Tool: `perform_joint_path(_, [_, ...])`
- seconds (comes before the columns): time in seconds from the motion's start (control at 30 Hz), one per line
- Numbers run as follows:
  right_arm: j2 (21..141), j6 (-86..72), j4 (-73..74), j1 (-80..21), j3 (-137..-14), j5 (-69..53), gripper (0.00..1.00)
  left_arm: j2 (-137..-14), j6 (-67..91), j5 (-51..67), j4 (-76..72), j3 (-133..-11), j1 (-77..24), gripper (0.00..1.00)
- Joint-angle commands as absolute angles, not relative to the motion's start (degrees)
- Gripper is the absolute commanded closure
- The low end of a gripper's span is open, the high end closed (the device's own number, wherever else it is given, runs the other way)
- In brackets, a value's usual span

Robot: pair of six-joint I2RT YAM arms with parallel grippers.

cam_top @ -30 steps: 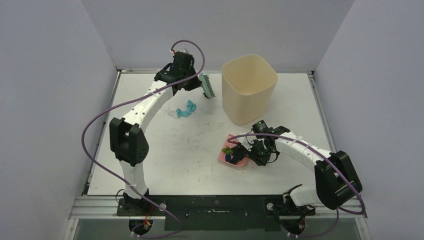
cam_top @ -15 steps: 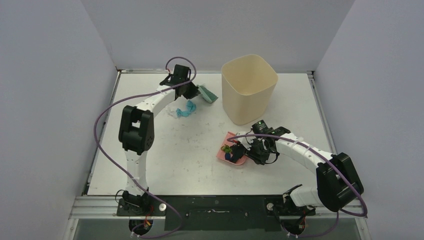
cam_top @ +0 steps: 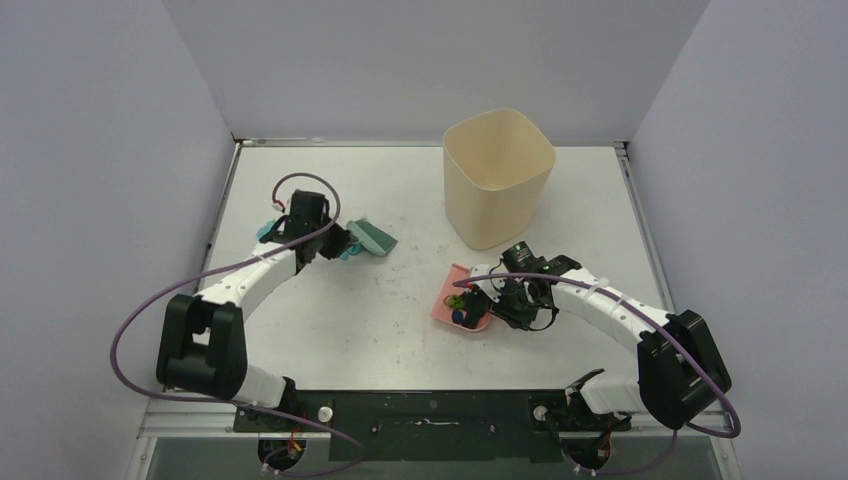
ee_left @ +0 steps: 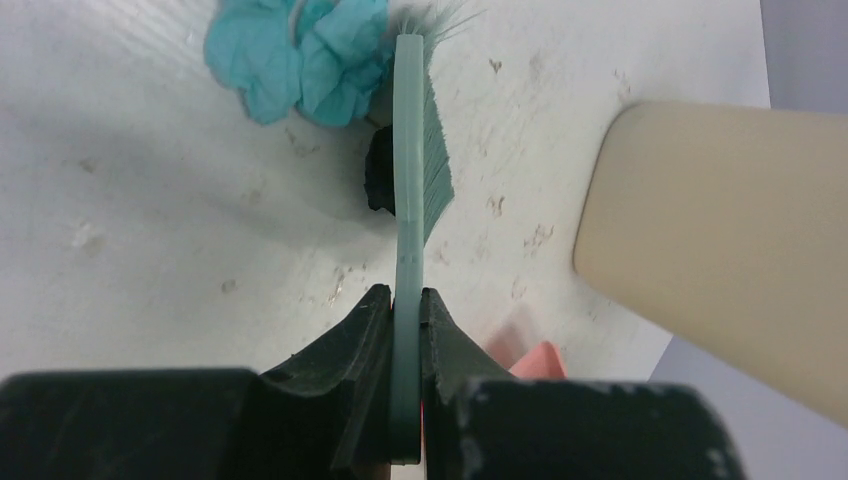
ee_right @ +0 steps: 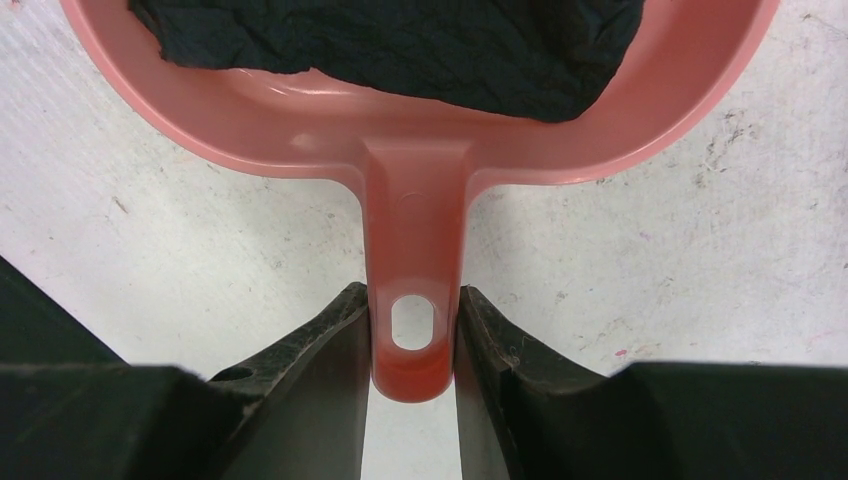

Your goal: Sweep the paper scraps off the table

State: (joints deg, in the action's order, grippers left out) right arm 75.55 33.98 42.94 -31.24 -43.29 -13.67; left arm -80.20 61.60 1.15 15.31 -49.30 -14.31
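My left gripper [cam_top: 338, 241] is shut on the handle of the green hand brush [cam_top: 372, 238], also in the left wrist view [ee_left: 408, 170], where my gripper [ee_left: 408, 320] clamps it edge-on. The bristles rest on the table [cam_top: 350, 330] against a teal paper scrap [ee_left: 300, 55] and a black scrap [ee_left: 379, 180]. The teal scrap shows under the gripper from above [cam_top: 347, 254]. My right gripper [cam_top: 496, 296] is shut on the handle of the pink dustpan [cam_top: 445, 303], which lies flat and holds dark scraps [cam_top: 458, 318]. The right wrist view shows my gripper [ee_right: 415, 335], the dustpan [ee_right: 415, 200] and black paper [ee_right: 400, 45].
The beige bin [cam_top: 497, 180] stands at the back, behind the dustpan, and shows in the left wrist view [ee_left: 720, 230]. Another teal bit [cam_top: 265, 231] lies left of my left wrist. Grey walls close in the table on three sides.
My left arm has swung the brush from the back near the bin toward the near left, down onto the table by the teal scraps. The right gripper and dustpan have barely moved.
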Motion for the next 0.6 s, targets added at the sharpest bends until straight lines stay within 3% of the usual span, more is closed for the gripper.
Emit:
perform_joint_path(0.0, [74.13, 34.61, 42.11, -31.91, -44.16, -12.25, 0.95, -69.55, 57.92, 5.91, 17.28, -43.76, -14.46, 1.0])
perform_joint_path(0.23, [74.96, 33.98, 42.61, -33.2, -44.07, -11.5, 0.95, -62.99, 46.39, 2.86, 35.81, -57.74, -15.63, 1.0])
perform_joint_path(0.57, [76.84, 33.16, 46.89, -34.89, -47.94, -9.29, 0.95, -79.36, 22.81, -19.24, 59.89, -88.37, -19.77, 1.0])
